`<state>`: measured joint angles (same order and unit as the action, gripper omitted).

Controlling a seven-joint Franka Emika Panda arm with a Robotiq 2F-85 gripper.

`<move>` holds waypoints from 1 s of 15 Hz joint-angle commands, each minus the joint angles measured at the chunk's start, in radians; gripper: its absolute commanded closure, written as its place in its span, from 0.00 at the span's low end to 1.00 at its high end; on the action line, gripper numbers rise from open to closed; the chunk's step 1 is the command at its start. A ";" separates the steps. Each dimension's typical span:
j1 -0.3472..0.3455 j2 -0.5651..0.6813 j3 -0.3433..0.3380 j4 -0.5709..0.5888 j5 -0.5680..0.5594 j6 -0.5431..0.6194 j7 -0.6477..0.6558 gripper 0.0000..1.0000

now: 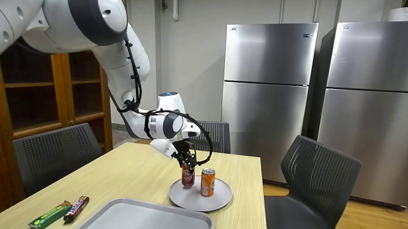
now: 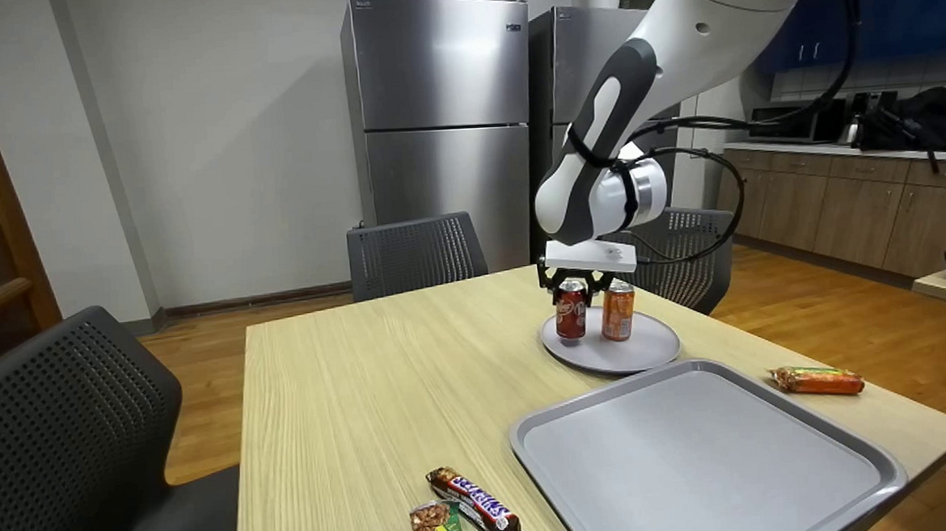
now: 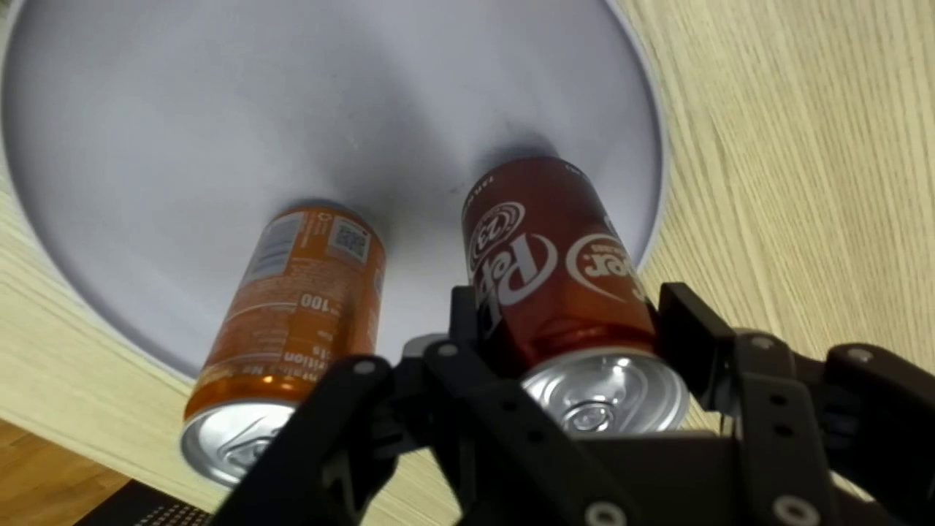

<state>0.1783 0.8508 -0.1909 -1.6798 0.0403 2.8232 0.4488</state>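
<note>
Black two-fingered end effector (image 3: 568, 329), jaws part-closed, grips dark-red cylindrical metal can (image 3: 559, 270) between them, long axis upright; orange cylindrical metal can (image 3: 296, 307) just beside.

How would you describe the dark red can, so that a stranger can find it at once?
On the pale table, find the round gray plate next to the big rectangular tray. There, the end effector grips the dark red can, marked Dr Pepper; the orange can beside it is not held.
</note>
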 commanded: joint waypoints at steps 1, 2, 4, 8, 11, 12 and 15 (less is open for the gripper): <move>0.034 -0.121 -0.015 -0.137 0.011 0.008 0.014 0.61; 0.040 -0.145 -0.015 -0.171 0.011 0.014 0.017 0.61; 0.053 -0.192 -0.017 -0.236 0.010 0.026 0.025 0.61; 0.088 -0.294 -0.027 -0.378 0.003 0.056 0.049 0.61; 0.122 -0.362 -0.043 -0.475 -0.006 0.077 0.067 0.61; 0.133 -0.383 -0.046 -0.505 -0.009 0.083 0.073 0.61; 0.163 -0.438 -0.040 -0.604 -0.015 0.138 0.074 0.61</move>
<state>0.3011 0.5114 -0.2218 -2.1550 0.0396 2.9058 0.4959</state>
